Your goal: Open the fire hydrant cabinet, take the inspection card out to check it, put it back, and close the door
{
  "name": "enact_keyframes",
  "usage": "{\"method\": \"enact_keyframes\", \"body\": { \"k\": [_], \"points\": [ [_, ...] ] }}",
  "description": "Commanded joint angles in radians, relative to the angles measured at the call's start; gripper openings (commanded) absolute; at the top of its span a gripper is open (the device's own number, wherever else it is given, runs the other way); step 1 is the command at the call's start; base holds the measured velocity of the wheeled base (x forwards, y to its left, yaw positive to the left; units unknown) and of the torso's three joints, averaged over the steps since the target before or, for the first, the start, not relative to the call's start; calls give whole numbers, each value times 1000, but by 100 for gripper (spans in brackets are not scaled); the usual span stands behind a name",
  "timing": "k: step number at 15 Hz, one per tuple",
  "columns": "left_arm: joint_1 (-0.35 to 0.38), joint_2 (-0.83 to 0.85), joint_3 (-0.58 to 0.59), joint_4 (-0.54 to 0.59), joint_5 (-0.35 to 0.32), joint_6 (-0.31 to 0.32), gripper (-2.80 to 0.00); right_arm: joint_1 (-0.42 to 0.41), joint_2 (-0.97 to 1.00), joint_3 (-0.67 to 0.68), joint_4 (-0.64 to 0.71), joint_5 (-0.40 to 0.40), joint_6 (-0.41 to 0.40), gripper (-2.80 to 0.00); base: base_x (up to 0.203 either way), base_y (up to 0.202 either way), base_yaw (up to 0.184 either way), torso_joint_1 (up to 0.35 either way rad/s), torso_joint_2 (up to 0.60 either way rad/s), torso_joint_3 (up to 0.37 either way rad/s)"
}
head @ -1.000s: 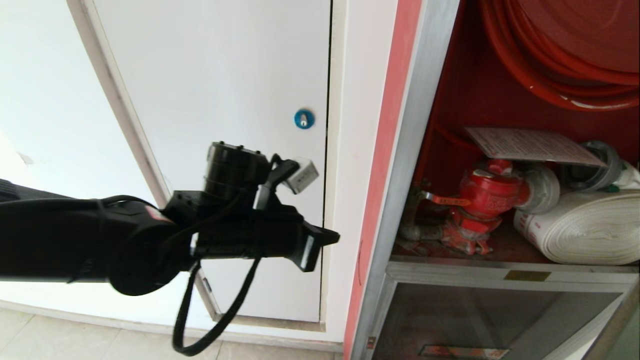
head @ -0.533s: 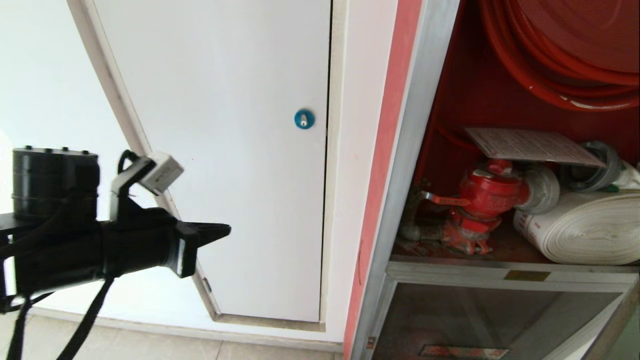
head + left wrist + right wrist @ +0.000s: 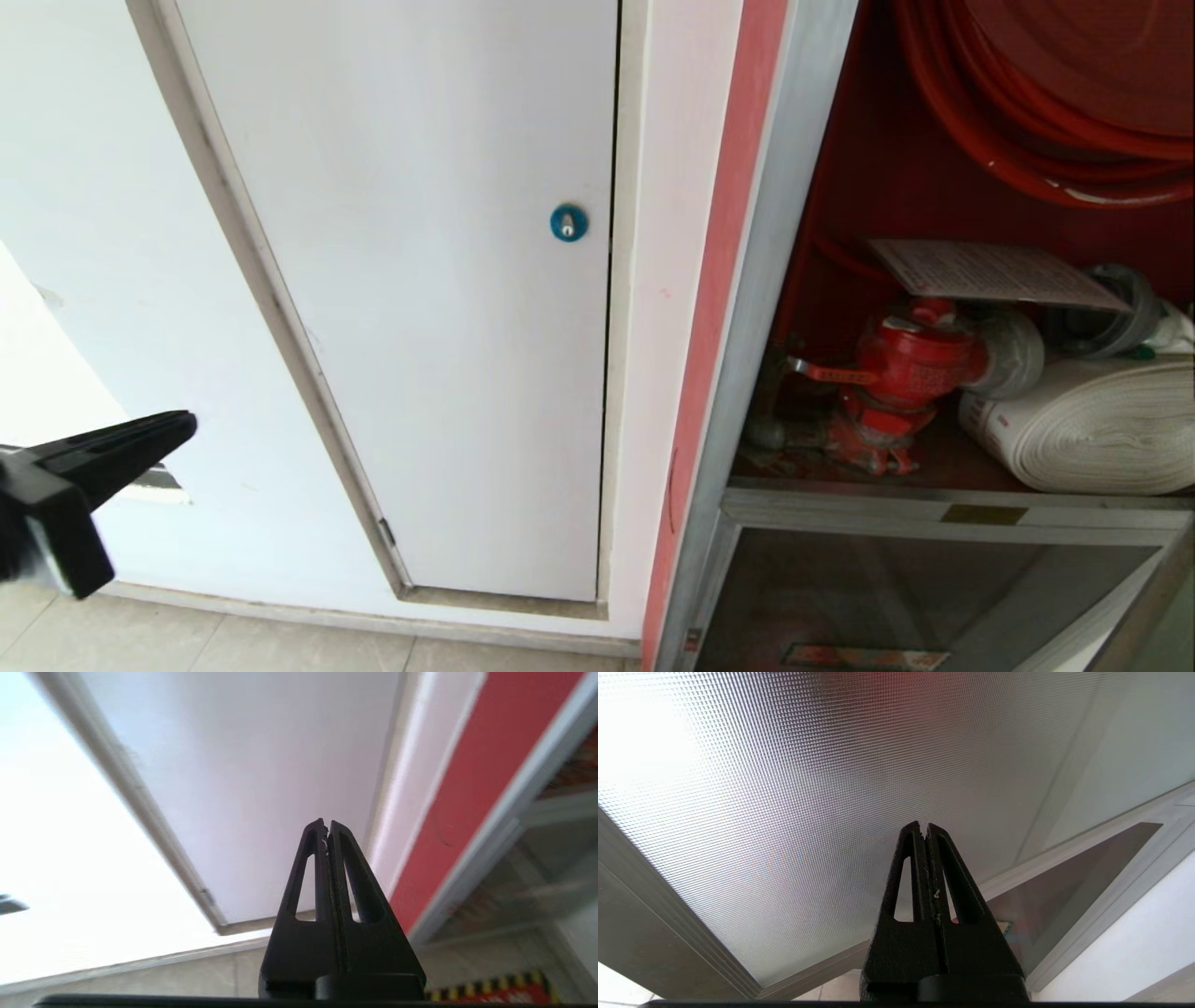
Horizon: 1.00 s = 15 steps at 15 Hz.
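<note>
Cabinet shelf (image 3: 934, 471), red interior.
Valve (image 3: 901, 378) at left edge; hose roll (image 3: 1092, 429) at right, card (image 3: 990, 273) atop both.

No text can be read: the print on the inspection card (image 3: 994, 273), the red hydrant valve (image 3: 910, 369) and the brass plate (image 3: 983, 514) is too small.
</note>
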Motion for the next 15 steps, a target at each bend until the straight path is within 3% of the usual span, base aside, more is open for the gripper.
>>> {"method": "enact_keyframes", "body": {
  "k": [1, 3, 6, 15],
  "points": [
    [4, -181, 22, 33, 64, 0, -280, 1, 1, 0, 0, 0, 0, -280, 0, 0, 0, 0, 0, 0],
    [8, -301, 59, 61, 105, 1, -280, 0, 0, 0, 0, 0, 0, -280, 0, 0, 0, 0, 0, 0],
    [113, -414, 128, 66, 138, -3, -280, 0, 1, 0, 0, 0, 0, -280, 0, 0, 0, 0, 0, 0],
    [172, -702, 370, 71, 89, -3, -280, 1, 1, 0, 0, 0, 0, -280, 0, 0, 0, 0, 0, 0]
  ]
}}
